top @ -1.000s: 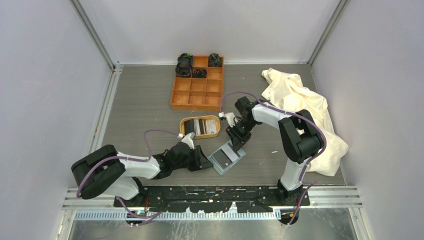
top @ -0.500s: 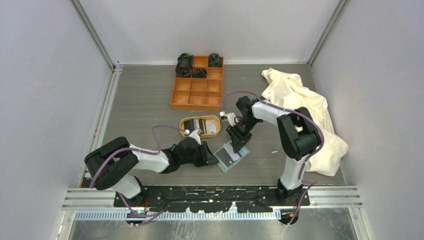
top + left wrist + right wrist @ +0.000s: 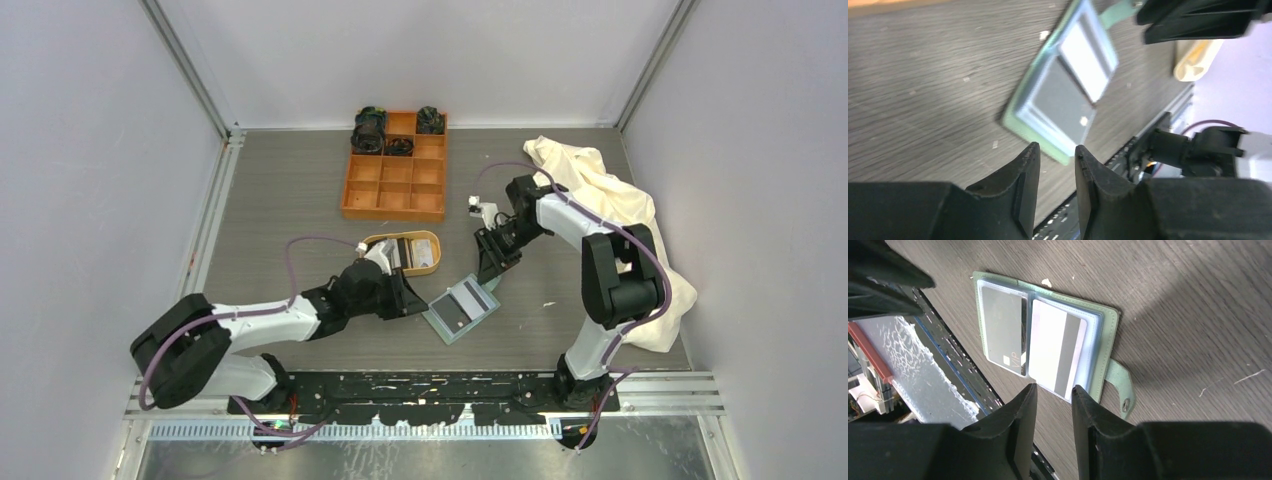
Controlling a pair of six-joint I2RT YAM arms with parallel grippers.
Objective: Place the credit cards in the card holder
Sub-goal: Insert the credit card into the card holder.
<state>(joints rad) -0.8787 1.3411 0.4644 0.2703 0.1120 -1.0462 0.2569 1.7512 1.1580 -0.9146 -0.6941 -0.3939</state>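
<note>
The holder [image 3: 461, 309] lies open on the table [image 3: 300, 210] at lower centre, with two cards [image 3: 1058, 355] in its pockets. The left fingers [image 3: 1023, 185] sit just beside its left corner, slightly parted and empty. The right fingers [image 3: 1018, 425] hover at its upper right, also slightly parted and empty.

From my remote seat, the left wrist camera renders the card holder [image 3: 1060, 95] as a smear, with no card print legible and its strap tab slipping behind the right gripper [image 3: 1144, 26], itself cropped by the top edge. Overhead, the credit cards [image 3: 410, 252] in the wooden tray [image 3: 372, 243] are too small to count. The dark objects [image 3: 368, 130] in the orange box [image 3: 395, 190] defy naming.
</note>
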